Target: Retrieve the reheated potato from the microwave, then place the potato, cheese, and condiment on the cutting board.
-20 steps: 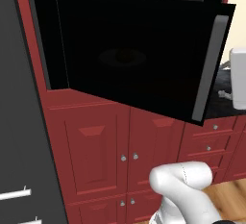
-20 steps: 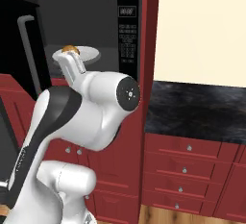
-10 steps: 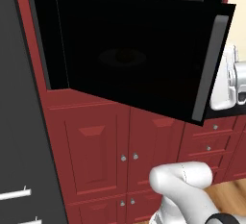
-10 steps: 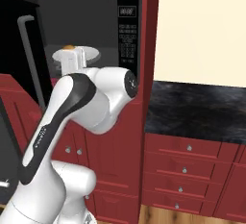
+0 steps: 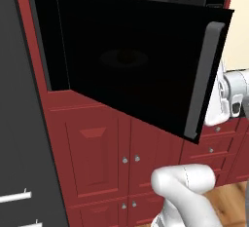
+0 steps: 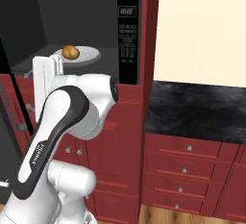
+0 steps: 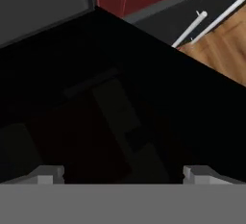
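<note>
Potato (image 6: 70, 52), small, round and golden-brown with smooth skin, is seen resting on a white round plate (image 6: 89, 55) inside the microwave (image 6: 127, 35); being nearly ball-shaped, no clear long axis can be told. The microwave, black and set in red cabinetry, is shown with its dark glass door (image 5: 141, 70) swung wide, its grey handle (image 5: 202, 80) upright at the free edge. The jaws (image 7: 124, 175) are held wide apart, released, grasping nothing, beside the dark door.

- Red cabinetry (image 6: 192, 170) with small silver knobs
- Black speckled countertop (image 6: 197, 112) at right
- Cream wall (image 6: 202, 26) above it
- Wood floor (image 6: 163, 216) below
</note>
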Controlling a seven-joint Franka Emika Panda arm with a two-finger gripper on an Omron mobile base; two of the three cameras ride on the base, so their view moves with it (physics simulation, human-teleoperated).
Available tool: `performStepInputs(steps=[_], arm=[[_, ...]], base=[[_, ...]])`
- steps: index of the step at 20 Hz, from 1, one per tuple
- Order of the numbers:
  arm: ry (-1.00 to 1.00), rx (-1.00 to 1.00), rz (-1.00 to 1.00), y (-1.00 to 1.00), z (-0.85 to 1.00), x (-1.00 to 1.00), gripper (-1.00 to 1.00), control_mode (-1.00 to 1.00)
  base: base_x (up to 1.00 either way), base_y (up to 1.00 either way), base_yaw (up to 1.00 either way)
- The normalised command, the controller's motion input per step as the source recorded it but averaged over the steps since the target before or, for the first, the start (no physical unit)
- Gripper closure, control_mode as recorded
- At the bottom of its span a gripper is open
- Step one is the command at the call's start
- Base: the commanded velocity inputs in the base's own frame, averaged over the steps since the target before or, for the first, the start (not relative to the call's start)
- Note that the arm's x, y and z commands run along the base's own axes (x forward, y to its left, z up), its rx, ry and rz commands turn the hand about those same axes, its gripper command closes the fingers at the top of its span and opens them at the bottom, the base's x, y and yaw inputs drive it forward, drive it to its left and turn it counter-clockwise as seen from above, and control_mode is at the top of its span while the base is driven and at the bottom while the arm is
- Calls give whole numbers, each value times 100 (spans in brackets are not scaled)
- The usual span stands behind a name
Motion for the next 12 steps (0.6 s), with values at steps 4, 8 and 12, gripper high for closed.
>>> performStepInputs(steps=[4, 8, 12], arm=[[1, 0, 4, 93, -26, -33, -100, -100], [2, 0, 0, 94, -16, -12, -100, -100], [0, -4, 0, 93, 3, 6, -100, -100]], base=[[0, 0, 0], [0, 0, 0], [0, 0, 0]])
